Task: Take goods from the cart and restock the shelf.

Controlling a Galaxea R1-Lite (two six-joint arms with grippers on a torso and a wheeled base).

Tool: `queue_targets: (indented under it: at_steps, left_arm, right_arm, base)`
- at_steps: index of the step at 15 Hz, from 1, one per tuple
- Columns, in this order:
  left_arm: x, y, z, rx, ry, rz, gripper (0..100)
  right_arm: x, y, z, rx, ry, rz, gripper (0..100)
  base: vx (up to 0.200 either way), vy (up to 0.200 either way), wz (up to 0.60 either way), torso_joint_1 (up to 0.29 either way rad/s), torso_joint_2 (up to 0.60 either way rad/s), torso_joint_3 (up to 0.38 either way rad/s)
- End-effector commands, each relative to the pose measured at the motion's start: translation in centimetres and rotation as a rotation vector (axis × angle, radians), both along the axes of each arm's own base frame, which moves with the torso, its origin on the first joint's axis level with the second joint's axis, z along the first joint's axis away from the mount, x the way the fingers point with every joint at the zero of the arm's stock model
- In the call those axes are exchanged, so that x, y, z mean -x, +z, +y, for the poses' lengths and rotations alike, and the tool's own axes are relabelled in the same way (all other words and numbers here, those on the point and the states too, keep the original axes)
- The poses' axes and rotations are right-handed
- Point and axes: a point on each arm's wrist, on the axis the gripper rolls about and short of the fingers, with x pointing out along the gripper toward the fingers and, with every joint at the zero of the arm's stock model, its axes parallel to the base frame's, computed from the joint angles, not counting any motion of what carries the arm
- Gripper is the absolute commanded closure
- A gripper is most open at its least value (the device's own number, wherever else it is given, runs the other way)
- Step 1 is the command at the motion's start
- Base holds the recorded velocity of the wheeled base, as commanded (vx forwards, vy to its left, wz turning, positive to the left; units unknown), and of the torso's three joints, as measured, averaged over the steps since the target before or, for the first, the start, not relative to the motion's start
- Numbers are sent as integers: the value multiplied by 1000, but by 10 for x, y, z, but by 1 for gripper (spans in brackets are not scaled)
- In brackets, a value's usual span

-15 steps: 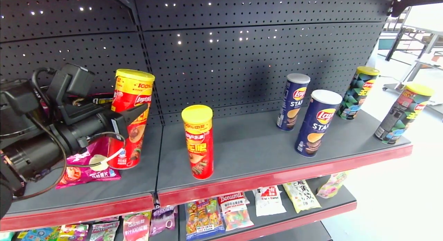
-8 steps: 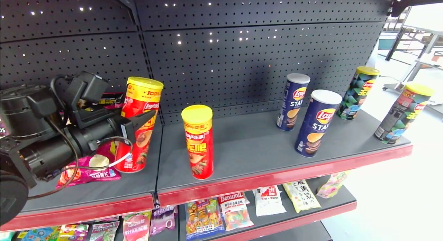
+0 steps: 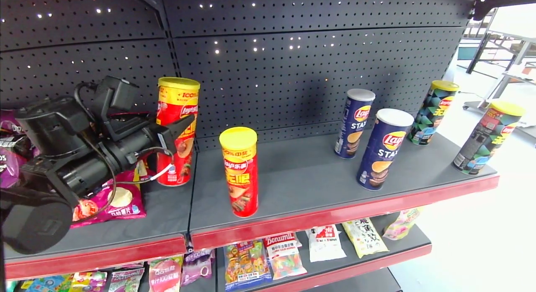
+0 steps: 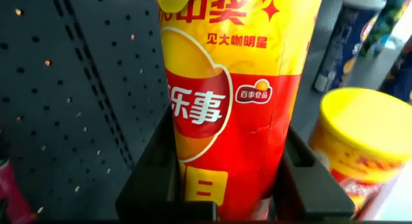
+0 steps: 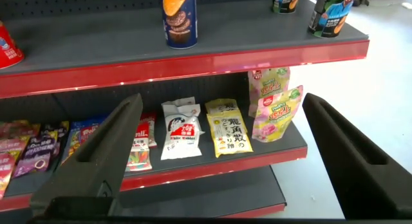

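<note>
Now the left pincer (image 3: 179, 133) is clamped round the middle of the tall red can (image 3: 178, 101), which is upright above the shelf (image 3: 301, 179) near the seam between its sections, just beside a pink bag (image 3: 125, 202). Seat its base flat before releasing, clear of the shorter red can (image 3: 239, 170), then withdraw straight back. The right pincer (image 5: 222, 102) gapes wide, empty.

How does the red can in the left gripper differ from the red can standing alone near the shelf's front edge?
The gripped can is clamped between the left gripper's fingers; the free can is untouched. The gripped can is held up above the shelf; the free can stands near the shelf front edge. Both are upright, red and yellow-lidded.
</note>
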Motion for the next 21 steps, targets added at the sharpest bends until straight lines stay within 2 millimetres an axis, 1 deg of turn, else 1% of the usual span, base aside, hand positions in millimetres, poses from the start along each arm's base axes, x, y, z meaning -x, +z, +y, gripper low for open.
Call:
queue_targets:
  at_steps: [1, 2, 3, 6, 9, 10, 12, 13, 15, 16, 18, 21]
  left_arm:
    - [-27, -50, 7, 9, 8, 55, 100]
    - [-38, -66, 9, 10, -34, 28, 100]
    - [-43, -73, 8, 11, -66, 21, 100]
    - [-62, -74, -2, 23, -174, -3, 100]
    - [-82, -82, -13, 26, -183, -21, 100]
    - [-87, -82, -18, 31, -179, -33, 100]
    - [-97, -81, -36, 91, -202, -39, 100]
    - [-104, -77, -39, 122, -208, -56, 100]
    - [-107, -72, -40, 126, -211, -79, 100]
    - [-111, -70, -44, 136, -220, -96, 100]
    - [-116, -72, -53, 189, -248, -88, 100]
    - [-120, -73, -61, 205, -267, -93, 100]
  right_arm:
    - [0, 0, 0, 0, 1, 0, 0]
    - [0, 0, 0, 0, 1, 0, 0]
    - [0, 0, 0, 0, 1, 0, 0]
    - [0, 0, 0, 0, 1, 0, 0]
    - [0, 0, 0, 0, 1, 1, 0]
    - [0, 0, 0, 0, 1, 0, 0]
    - [0, 0, 0, 0, 1, 0, 0]
    - [0, 0, 0, 0, 1, 0, 0]
    - [0, 0, 0, 0, 1, 0, 0]
    - [0, 0, 0, 0, 1, 0, 0]
    - [0, 0, 0, 0, 1, 0, 0]
    - [0, 0, 0, 0, 1, 0, 0]
  base:
    - [0, 0, 0, 0, 0, 0]
    - [0, 0, 0, 0, 0, 0]
    - [0, 0, 0, 0, 0, 0]
    - [0, 0, 0, 0, 0, 0]
    - [0, 0, 0, 0, 0, 0]
    - [0, 0, 0, 0, 0, 0]
    - [0, 0, 0, 0, 0, 0]
    - [0, 0, 0, 0, 0, 0]
    - [0, 0, 0, 0, 0, 0]
    - [0, 0, 0, 0, 0, 0]
    - [0, 0, 0, 0, 0, 0]
    - [0, 0, 0, 0, 0, 0]
